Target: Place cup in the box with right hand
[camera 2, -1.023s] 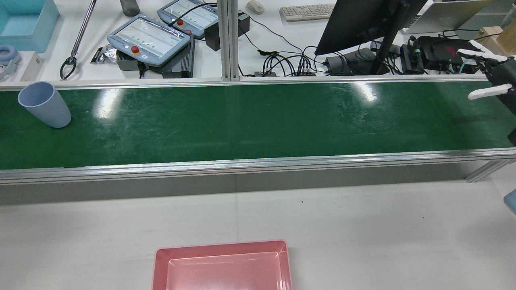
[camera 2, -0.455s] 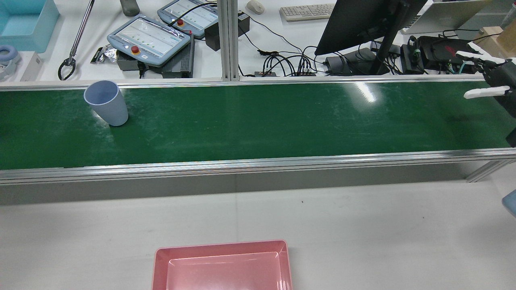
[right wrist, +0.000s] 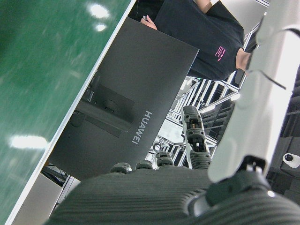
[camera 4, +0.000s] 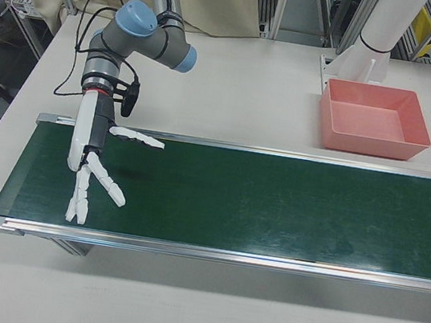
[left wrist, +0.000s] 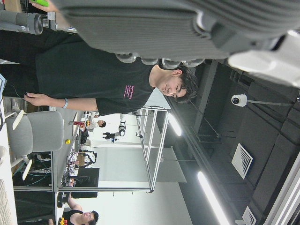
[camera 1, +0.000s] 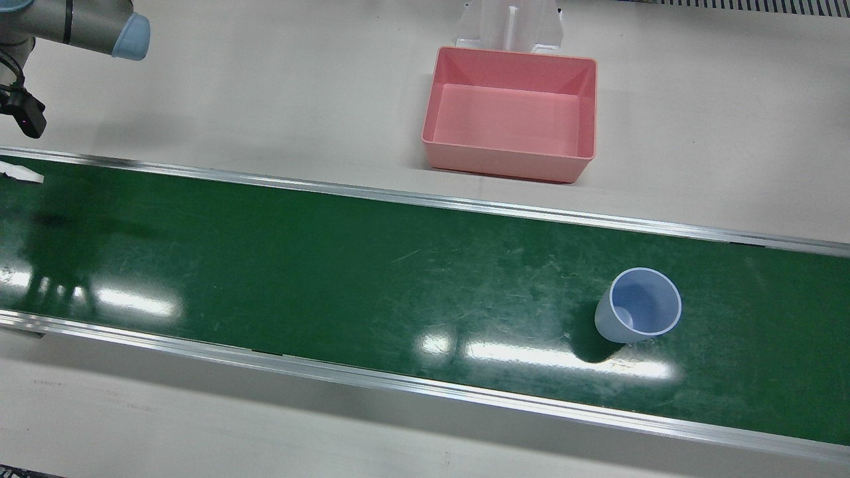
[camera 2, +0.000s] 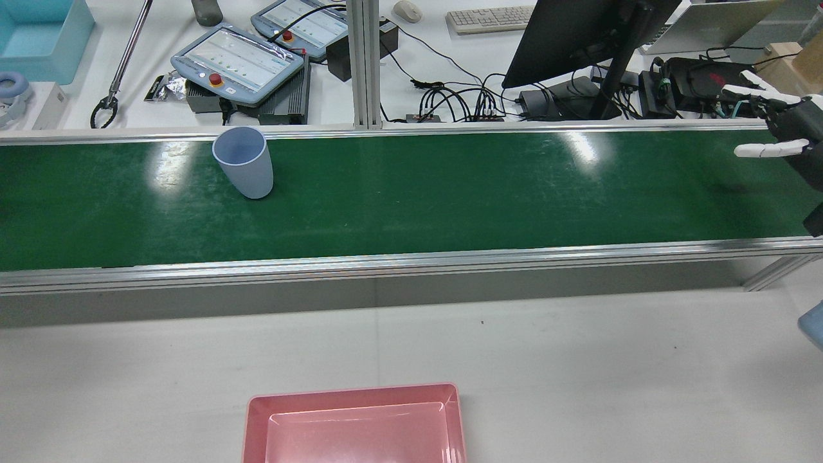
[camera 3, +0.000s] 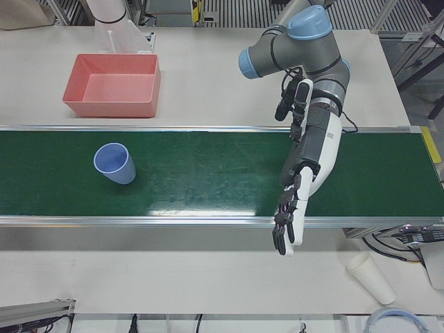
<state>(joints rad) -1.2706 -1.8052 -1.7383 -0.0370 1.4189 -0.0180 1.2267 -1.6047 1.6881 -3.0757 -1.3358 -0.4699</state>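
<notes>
A light blue cup [camera 2: 243, 161] stands upright on the green conveyor belt [camera 2: 450, 193], left of centre near the far rail; it also shows as the cup [camera 1: 639, 313] and the cup [camera 3: 115, 163]. The pink box [camera 2: 353, 424] sits empty on the white table on the robot's side of the belt, seen too as the box [camera 1: 510, 119]. My right hand [camera 4: 91, 179] hangs open over the belt's right end, white fingers spread, far from the cup; it shows at the edge as the right hand [camera 2: 775, 125]. My left hand [camera 3: 290, 222] is open over the belt's operator-side rail, holding nothing.
Beyond the belt's far rail lie a monitor [camera 2: 578, 38], two teach pendants [camera 2: 238, 61], cables and a keyboard. A blue bin [camera 2: 38, 32] sits at the far left. A white paper cup [camera 3: 371, 277] lies on the operators' table. A person [left wrist: 93, 79] shows in the hand views.
The cup has travelled right along the belt, from the far left edge to left of centre. My right hand has shifted slightly left and stays open.
</notes>
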